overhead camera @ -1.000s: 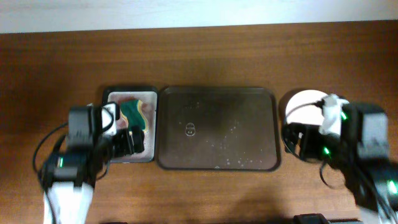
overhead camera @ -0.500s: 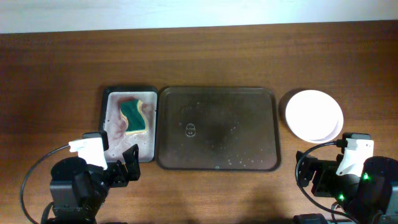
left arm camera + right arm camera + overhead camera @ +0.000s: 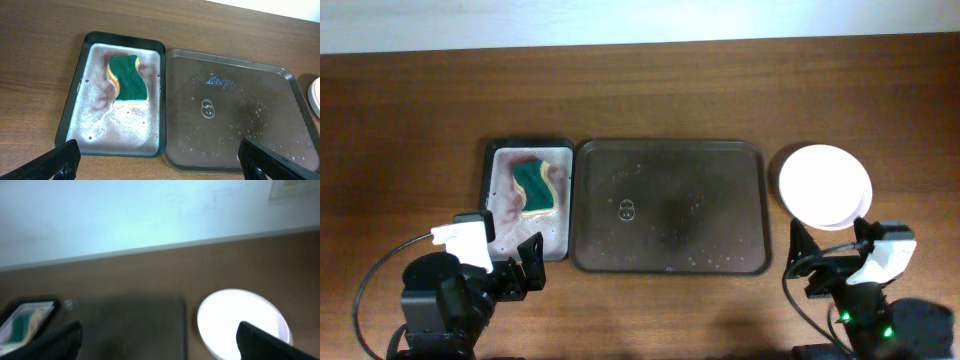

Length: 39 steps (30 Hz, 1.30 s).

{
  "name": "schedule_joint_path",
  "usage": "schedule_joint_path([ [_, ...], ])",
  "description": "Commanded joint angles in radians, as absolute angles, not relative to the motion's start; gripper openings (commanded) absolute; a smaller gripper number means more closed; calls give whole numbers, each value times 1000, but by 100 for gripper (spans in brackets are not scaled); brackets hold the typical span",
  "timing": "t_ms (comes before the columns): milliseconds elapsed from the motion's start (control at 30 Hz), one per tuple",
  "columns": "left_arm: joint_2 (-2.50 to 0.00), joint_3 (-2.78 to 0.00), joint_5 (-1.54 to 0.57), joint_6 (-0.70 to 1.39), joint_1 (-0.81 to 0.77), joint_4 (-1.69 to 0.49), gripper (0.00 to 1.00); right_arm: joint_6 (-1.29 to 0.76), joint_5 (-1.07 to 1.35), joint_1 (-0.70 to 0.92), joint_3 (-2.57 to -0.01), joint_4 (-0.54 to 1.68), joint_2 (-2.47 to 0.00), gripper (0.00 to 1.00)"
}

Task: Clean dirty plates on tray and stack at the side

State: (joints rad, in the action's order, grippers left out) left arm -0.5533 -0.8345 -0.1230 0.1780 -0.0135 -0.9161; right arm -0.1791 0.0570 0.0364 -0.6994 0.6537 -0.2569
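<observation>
The dark brown tray point(image 3: 670, 255) lies mid-table, wet with droplets and holding no plates; it also shows in the left wrist view point(image 3: 280, 100) and blurred in the right wrist view point(image 3: 135, 325). A stack of white plates point(image 3: 824, 186) sits on the table right of the tray, also in the right wrist view point(image 3: 240, 315), with its edge in the left wrist view point(image 3: 316, 95). My left gripper point(image 3: 520, 265) is open and empty at the front left, near the black tray's front edge. My right gripper point(image 3: 825, 265) is open and empty at the front right, just in front of the plates.
A smaller black tray point(image 3: 492, 200) with foamy pinkish water holds a green and yellow sponge point(image 3: 534, 186) left of the brown tray; both show in the left wrist view, the tray point(image 3: 75, 85) and sponge point(image 3: 127, 77). A pale wall runs behind the table.
The left arm pulled back from the black tray to the front edge a second ago, then stayed. The right arm drew back from the plates and shifted slightly left and forward.
</observation>
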Motion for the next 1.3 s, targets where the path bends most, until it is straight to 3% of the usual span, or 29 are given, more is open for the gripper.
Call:
schedule_joint_path([
  [0,-548,-831,-115,163,-13,-913,100,-173,68,71,-488,468,-92,99],
  [300,-548,-831,-115,163,-13,-913,99,-144,-23,71,-75,-72,-3,99],
  [533,-548,-831,-115,163,-13,-913,99,-30,-23,71,-6,82,-3,99],
  [1267,-531,-824,-76,162,-12,-927,99,-34,-16,71,-6,82,-4,99],
])
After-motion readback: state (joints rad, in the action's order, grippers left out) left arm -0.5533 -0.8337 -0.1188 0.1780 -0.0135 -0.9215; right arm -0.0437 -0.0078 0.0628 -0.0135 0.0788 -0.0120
